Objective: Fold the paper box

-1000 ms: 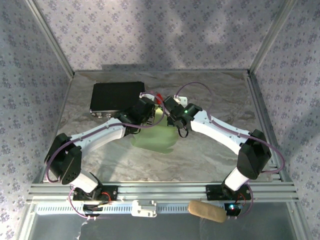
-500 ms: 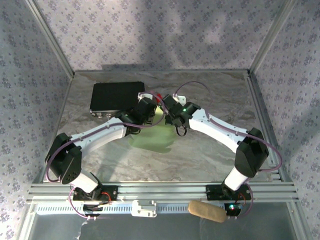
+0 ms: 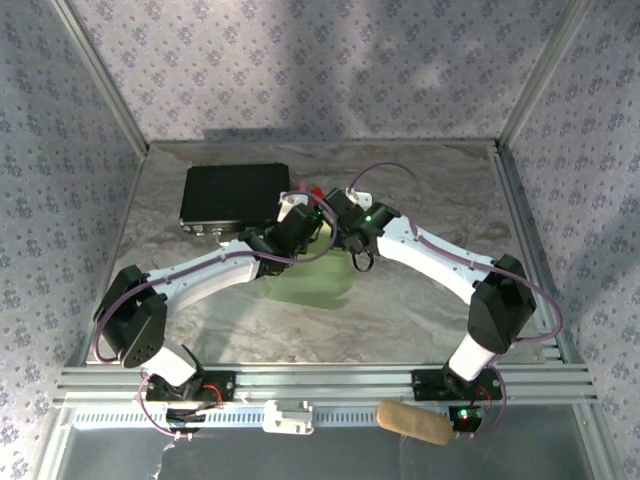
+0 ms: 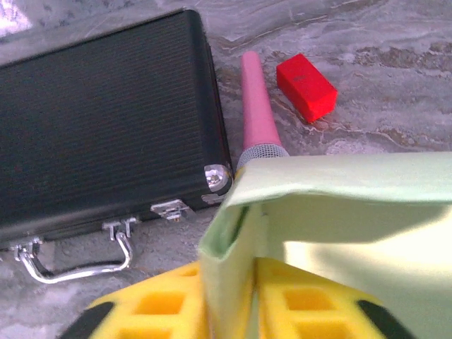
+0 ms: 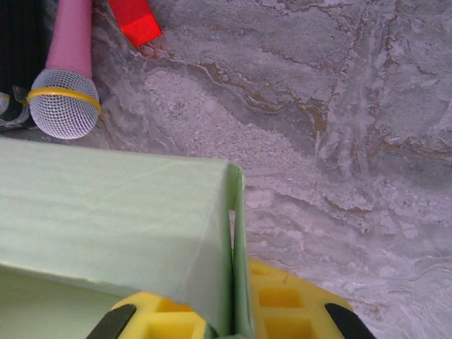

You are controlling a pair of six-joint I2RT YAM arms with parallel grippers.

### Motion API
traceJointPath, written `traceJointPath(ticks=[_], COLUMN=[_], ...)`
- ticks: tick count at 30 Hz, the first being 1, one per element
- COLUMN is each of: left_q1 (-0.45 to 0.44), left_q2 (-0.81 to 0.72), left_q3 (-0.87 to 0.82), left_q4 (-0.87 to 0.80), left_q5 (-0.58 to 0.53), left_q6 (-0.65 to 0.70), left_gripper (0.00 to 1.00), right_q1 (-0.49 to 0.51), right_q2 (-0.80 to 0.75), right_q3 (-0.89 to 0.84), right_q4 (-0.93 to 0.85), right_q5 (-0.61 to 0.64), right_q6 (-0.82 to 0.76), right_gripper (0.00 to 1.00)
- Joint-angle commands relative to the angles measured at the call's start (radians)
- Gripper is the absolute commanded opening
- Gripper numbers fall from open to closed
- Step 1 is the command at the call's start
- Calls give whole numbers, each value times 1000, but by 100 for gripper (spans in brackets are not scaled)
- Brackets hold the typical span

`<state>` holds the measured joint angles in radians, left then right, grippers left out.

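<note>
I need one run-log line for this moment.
stage: folding | left gripper: around box flap | right gripper: shut on box edge | box: partly raised

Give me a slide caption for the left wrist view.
Left gripper straddling a wall of the pale green thin-card paper box, near a black ribbed case, pink microphone and red block.

The box (image 4: 339, 205) is thin matt card; the case (image 4: 99, 120) ribbed black with shiny metal fittings; the table (image 5: 318, 106) marbled, faintly grainy; the mic (image 5: 67, 70) head wire mesh
</note>
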<state>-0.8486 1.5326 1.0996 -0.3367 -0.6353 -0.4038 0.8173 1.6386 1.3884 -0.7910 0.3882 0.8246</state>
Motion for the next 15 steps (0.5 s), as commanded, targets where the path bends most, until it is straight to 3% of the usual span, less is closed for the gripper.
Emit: traceJointPath(ticks=[1, 4, 7, 15], left_q1=[28, 49, 62, 86], left_q2=[-45, -84, -129, -204], left_q3=[-21, -28, -40, -74], left_q4=[-13, -16, -7, -31], left_q5=[33, 111, 202, 330], left_q6=[28, 25, 36, 49], left_gripper=[31, 43, 49, 55], right_q1=[9, 7, 4, -2], right_q2=[4, 10, 15, 20], right_q3=[26, 30, 30, 40], right_q4=[-50, -52, -51, -55], right_q5=[50, 49, 46, 43], right_q6=[34, 34, 35, 33], right_gripper=[0, 0, 0, 0])
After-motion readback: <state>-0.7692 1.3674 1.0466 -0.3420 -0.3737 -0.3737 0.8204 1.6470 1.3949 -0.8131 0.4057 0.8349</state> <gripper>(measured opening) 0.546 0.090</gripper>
